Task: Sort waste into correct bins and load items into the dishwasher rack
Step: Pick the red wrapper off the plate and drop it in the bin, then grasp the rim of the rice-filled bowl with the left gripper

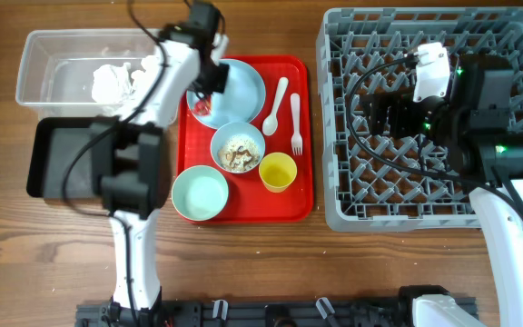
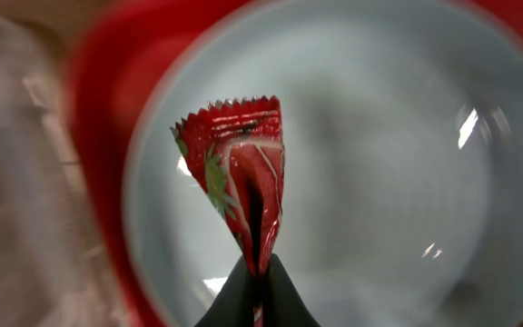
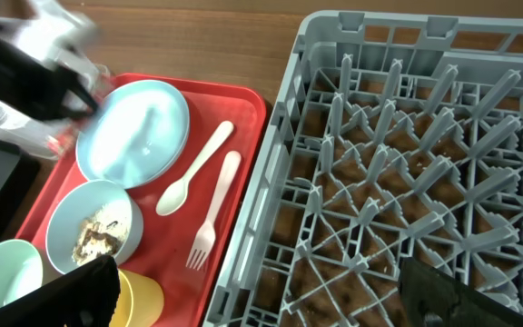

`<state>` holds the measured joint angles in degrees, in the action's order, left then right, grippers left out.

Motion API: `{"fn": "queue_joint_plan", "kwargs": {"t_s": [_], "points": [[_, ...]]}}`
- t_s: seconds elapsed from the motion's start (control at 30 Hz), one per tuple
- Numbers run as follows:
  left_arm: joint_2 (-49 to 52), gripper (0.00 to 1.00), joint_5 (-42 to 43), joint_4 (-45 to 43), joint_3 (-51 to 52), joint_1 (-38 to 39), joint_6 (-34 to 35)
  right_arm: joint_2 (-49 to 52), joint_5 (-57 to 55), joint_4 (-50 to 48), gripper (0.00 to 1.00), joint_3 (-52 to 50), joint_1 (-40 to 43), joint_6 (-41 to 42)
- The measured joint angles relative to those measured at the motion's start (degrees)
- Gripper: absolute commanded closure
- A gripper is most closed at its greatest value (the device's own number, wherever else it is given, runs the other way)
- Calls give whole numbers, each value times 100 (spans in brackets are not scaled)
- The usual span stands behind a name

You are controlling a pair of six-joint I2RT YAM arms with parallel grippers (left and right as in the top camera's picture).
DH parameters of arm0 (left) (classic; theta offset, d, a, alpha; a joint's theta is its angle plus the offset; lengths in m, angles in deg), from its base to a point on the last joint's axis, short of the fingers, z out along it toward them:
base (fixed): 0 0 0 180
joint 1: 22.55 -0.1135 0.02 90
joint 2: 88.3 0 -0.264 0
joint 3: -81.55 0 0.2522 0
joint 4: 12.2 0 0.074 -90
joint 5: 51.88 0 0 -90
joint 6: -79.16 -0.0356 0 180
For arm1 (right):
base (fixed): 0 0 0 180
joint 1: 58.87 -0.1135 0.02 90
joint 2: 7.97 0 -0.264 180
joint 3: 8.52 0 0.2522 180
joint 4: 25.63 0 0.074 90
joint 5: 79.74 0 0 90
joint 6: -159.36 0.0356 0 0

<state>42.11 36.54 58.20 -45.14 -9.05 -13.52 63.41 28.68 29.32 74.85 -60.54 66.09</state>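
The left gripper (image 2: 256,289) is seen pressed together on the narrow bottom end of the red snack wrapper (image 2: 241,177). The wrapper's long axis is held in line with the fingers, and its serrated edge is pointed away from them. It is held over the left part of the light blue plate (image 2: 379,173), which is set at the back of the red tray (image 1: 305,136).

The right gripper (image 3: 257,277) is shown spread wide, with nothing gripped or touched, above the grey dishwasher rack (image 3: 284,195) that is placed just right of the red tray.

On the red tray, the white spoon (image 1: 275,104) and fork (image 1: 296,123) are laid side by side at the right of the plate, their heads turned toward the front. The pale blue bowl (image 1: 238,148), soiled with brown-and-white scraps, is set at the tray's middle; the yellow cup (image 1: 278,172) is placed at its front right and the mint green bowl (image 1: 200,194) at the tray's front left corner. Left of the red tray, crumpled tissue (image 1: 112,82) is held in the clear tub (image 1: 34,64), and the black tray (image 1: 53,163) is set in front of that tub.
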Motion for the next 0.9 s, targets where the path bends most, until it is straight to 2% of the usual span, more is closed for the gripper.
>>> {"fn": "queue_joint_plan", "kwargs": {"t_s": [0.2, 0.37, 0.4, 0.43, 0.47, 0.5, 0.77, 0.83, 0.87, 0.9], "points": [[-1331, 96, -74, 151, -341, -800, 595, 0, 0, -7, 0, 0, 0, 0], [-1220, 92, -79, 229, -376, -1580, 800, 0, 0, -55, 0, 0, 0, 0], [-1128, 85, -79, 223, -374, -1676, 802, 0, 0, -59, 0, 0, 0, 0], [-1029, 53, -81, 188, -372, -1755, 822, 0, 0, -72, 0, 0, 0, 0], [-922, 30, -90, 153, -372, -1823, 855, 0, 0, -92, 0, 0, 0, 0], [-824, 0, -101, 125, -369, -1867, 835, 0, 0, -96, 1, 0, 0, 0], [-579, 1, -94, -223, -356, -1912, 901, 0, 0, -96, 0, 0, 0, 0], [-605, 11, -94, -31, -356, -1912, 901, 0, 0, -96, 0, 0, 0, 2], [-667, 19, -87, 133, -354, -1895, 907, 0, 0, -96, 0, 0, 0, 0], [-859, 22, -48, 356, -343, -1847, 907, 0, 0, -98, 0, 0, 0, 0]]}}
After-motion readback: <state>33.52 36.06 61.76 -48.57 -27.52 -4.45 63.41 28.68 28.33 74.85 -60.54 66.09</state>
